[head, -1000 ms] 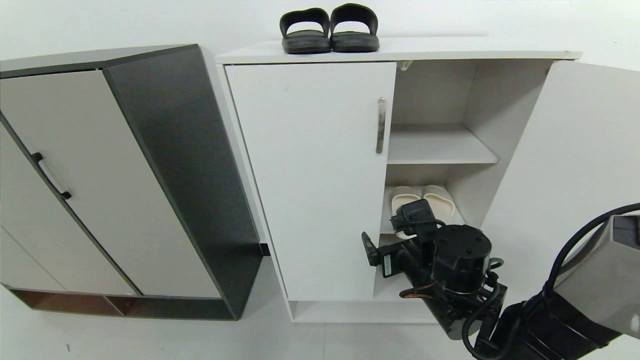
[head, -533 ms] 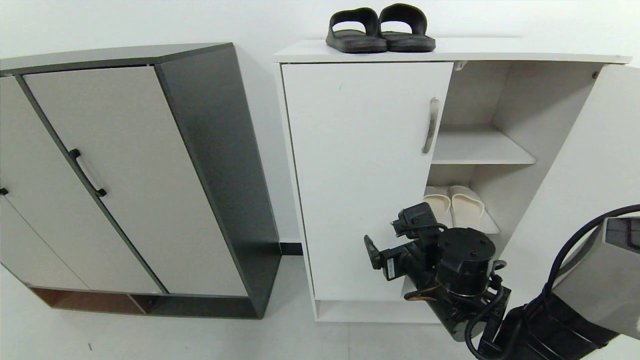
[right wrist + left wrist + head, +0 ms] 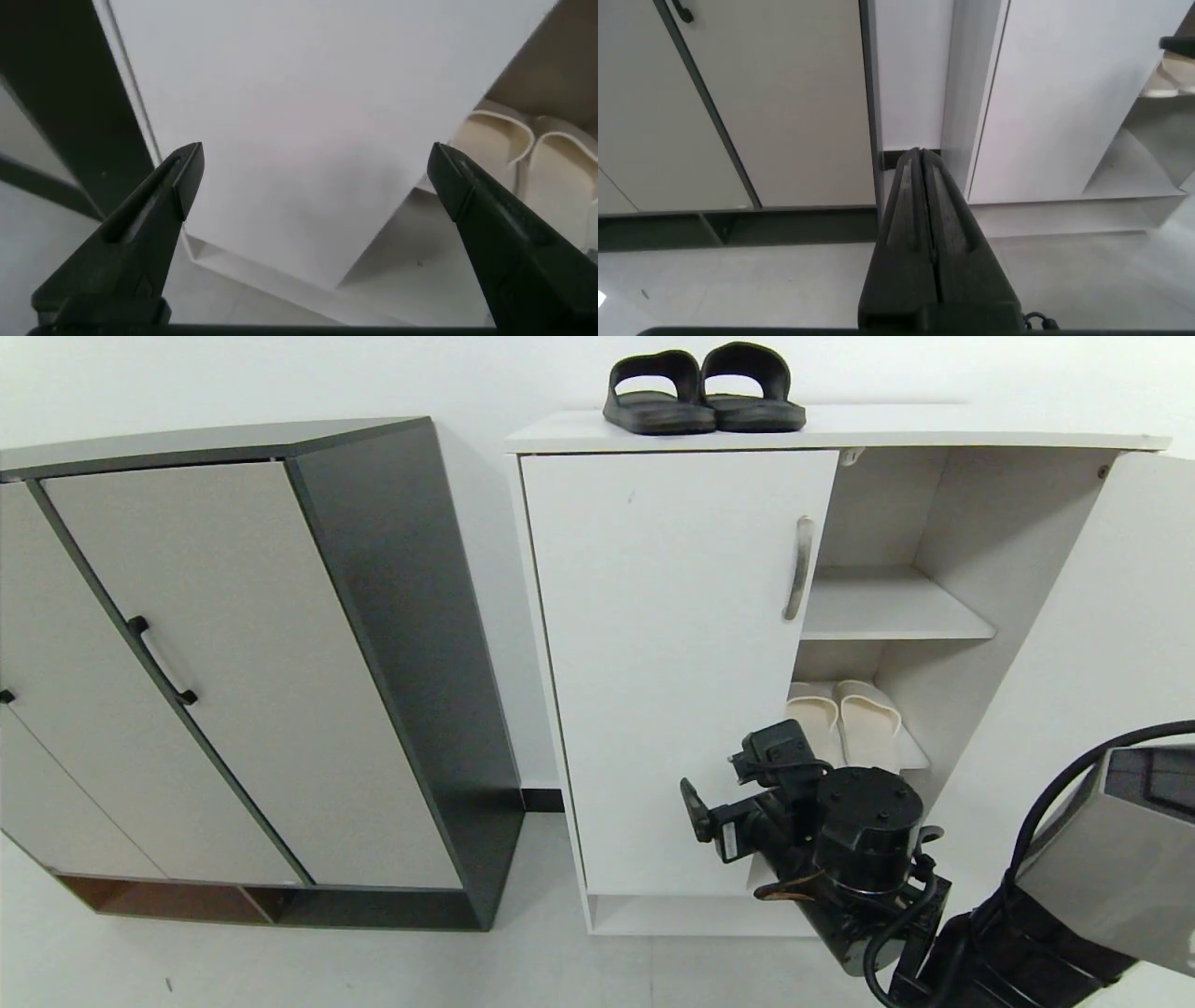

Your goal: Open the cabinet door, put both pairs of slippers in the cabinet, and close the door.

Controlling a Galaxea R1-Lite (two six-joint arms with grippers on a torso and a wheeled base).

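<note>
Our right gripper (image 3: 316, 159) is spread wide with nothing between its fingers (image 3: 168, 191). It hangs low and near, in front of the tall white two-door cabinet (image 3: 934, 427), facing the lower part of the closed left door (image 3: 672, 663). Our left gripper (image 3: 920, 159) is pressed tight together and holds nothing. It sits low, facing the gap between the white cabinet and the dark grey cabinet (image 3: 373, 616) to its left.

We judge the main risks to be these. The pair of black open-toe rubber slippers (image 3: 705, 387) sits on the cabinet's top, high above the right gripper. A straight rise would run the fingers along the closed door, and they could snag its metal bar handle (image 3: 798, 569) or the overhanging top edge. The two black slippers lie side by side and touching, so an off-centre grasp might lift one and shove the other toward the wall or off the edge. The right door (image 3: 1111, 616) stands wide open just beside our right arm, and a careless swing could knock it.

The pair of cream slippers (image 3: 845, 723) lies already on the lower shelf, just beyond the right gripper and to its right. The middle shelf (image 3: 887, 611) sits above them, between the cream pair and the top where the black pair waits.
</note>
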